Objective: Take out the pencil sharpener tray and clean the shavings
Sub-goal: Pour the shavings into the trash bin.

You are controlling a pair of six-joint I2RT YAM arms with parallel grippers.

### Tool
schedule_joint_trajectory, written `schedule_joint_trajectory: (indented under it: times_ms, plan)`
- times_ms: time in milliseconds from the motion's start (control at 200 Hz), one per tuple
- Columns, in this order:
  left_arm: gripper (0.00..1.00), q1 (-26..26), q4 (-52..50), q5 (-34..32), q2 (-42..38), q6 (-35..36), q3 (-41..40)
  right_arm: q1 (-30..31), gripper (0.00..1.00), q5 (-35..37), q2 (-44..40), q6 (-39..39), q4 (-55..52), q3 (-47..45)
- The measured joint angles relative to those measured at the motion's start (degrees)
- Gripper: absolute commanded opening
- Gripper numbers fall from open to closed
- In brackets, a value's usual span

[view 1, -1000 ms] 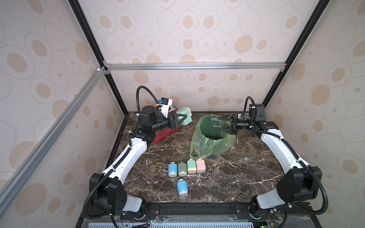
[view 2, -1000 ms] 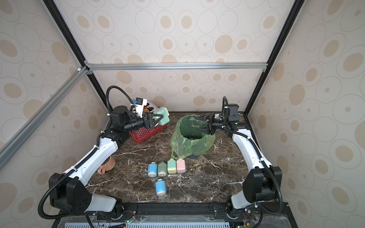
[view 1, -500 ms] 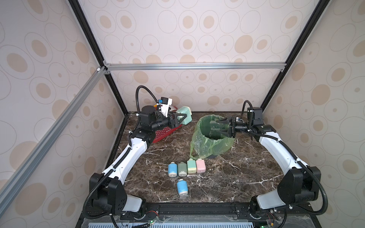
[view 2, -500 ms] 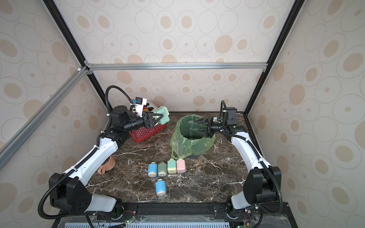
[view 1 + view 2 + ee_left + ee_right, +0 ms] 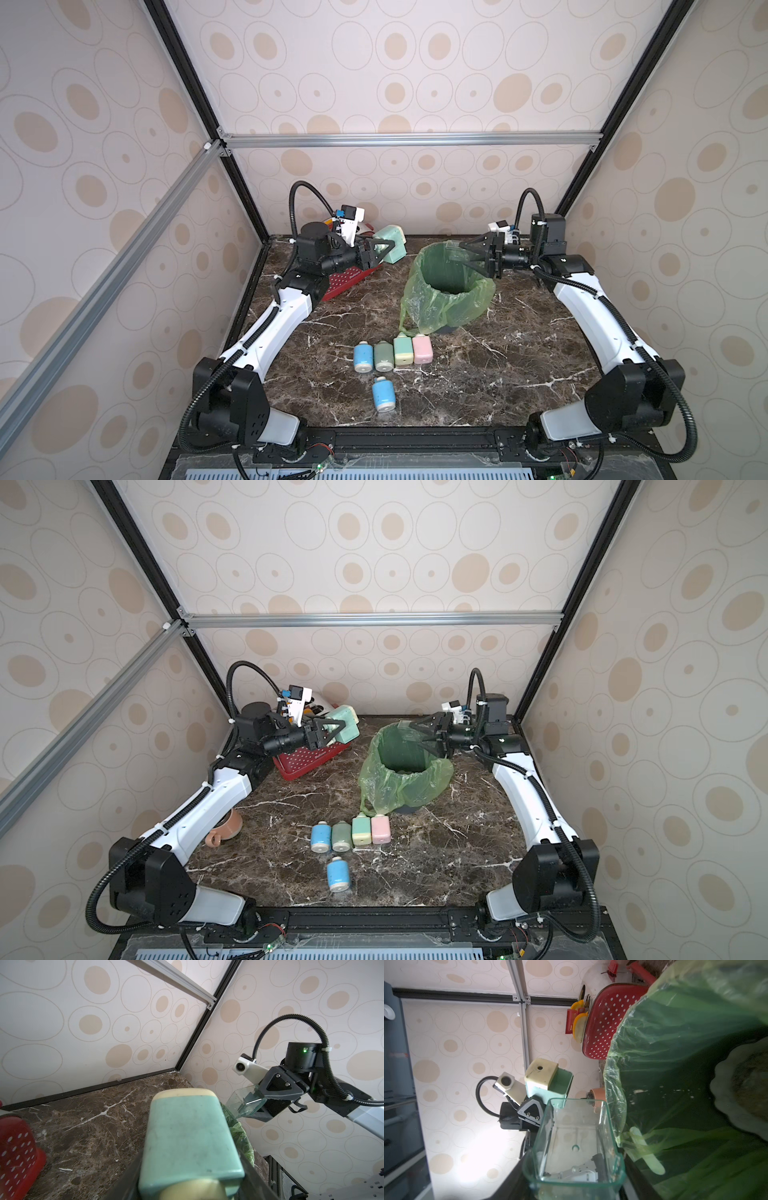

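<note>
Change over the last second: the right gripper (image 5: pixel 464 254) has edged up and outward over the right rim of the green bag-lined waste bin (image 5: pixel 440 307). The left gripper (image 5: pixel 384 252) has not moved.

- Right jaws are clamped on one end of the clear plastic shavings tray (image 5: pixel 577 1142). The tray projects ahead of them, just beside the bag's edge.
- Left jaws are clenched on the mint-green and cream pencil sharpener body (image 5: pixel 397 241), held aloft ahead of them and well apart from the bin.

Reading: the tray is out and the emptying step looks under way or nearly finished. Refitting it probably comes next.

View differences:
- Both top views give only a faint glint for the tray.
- The right wrist view looks straight into it: nearly bare, a few specks near the gripped end. It also shows the open slot in the sharpener body.
- The left wrist view alone shows the tray's tilt, free end dipping toward the bag.
</note>
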Motion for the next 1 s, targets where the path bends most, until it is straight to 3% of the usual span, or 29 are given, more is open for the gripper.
schedule_joint_trajectory:
  times_ms: [310, 501, 726, 997]
  plan:
    - [0.05, 0.0, 1.99, 0.94, 0.26, -1.44, 0.0, -8.87, 0.19, 20.59, -16.52, -21.66, 0.15, -18.43]
    - [0.05, -0.02, 3.02, 1.14, 0.83, -2.01, 0.0, -9.77, 0.17, 29.9, -16.46, -29.09, 3.87, -21.75]
    - [0.04, -0.02, 3.32, 1.27, 1.75, -2.05, 0.0, -10.64, 0.18, 26.25, -12.48, -28.35, 17.77, -24.96]
    - [0.04, -0.02, 3.34, 1.49, 2.93, -2.1, 0.0, -10.05, 0.18, 18.53, -11.26, -25.99, 22.32, -24.92]
